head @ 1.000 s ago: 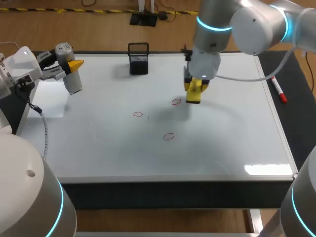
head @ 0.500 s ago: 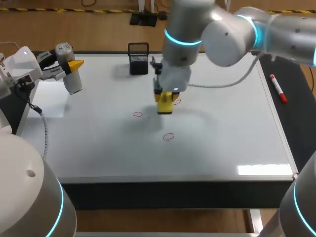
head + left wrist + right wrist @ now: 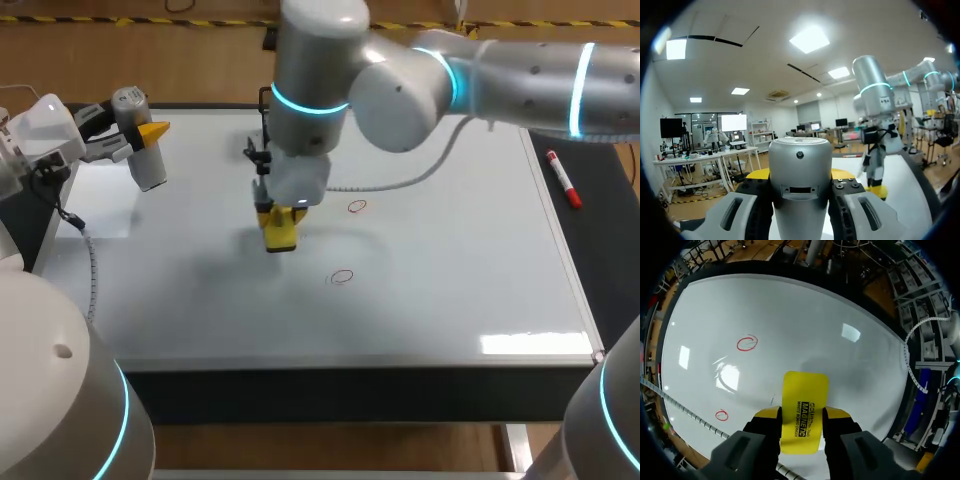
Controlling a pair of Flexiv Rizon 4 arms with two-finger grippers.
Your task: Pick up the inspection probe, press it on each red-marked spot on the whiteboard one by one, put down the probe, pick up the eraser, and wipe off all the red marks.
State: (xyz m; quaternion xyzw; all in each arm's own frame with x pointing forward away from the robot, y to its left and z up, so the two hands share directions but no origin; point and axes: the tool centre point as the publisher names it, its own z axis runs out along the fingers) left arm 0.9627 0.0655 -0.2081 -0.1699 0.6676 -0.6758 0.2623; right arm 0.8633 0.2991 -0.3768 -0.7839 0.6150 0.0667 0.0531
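Item: right pincer (image 3: pixel 802 415), clamped on the yellow eraser (image 3: pixel 805 395) from both sides, eraser pointing down at the whiteboard (image 3: pixel 450 290). Position now: left of centre in the head view. Movement on record: a second ago it stood right of centre, beside the upper red ring (image 3: pixel 357 206); half a second ago it was just left of that ring; it has since carried on leftward. Item: upper red ring, intact, so that pass did not wipe it. Item: lower red ring (image 3: pixel 342 277), below centre, untouched. Item: third ring, earlier drawn left of centre, now not visible; the eraser sits over its place (whether it is rubbed out or merely covered cannot be told, and the right wrist view likewise shows only two rings ahead of the eraser). Item: left pincer (image 3: pixel 140 135), upper left of the head view, closed around the silver probe (image 3: pixel 145 165), held upright above the board's corner, unmoved across all three moments. Item: red pen (image 3: pixel 563 180), off the board's right edge, unmoved. Reading for the task: whether wiping has begun cannot be told; two rings remain, the third is out of sight, and the probe has not been set down.
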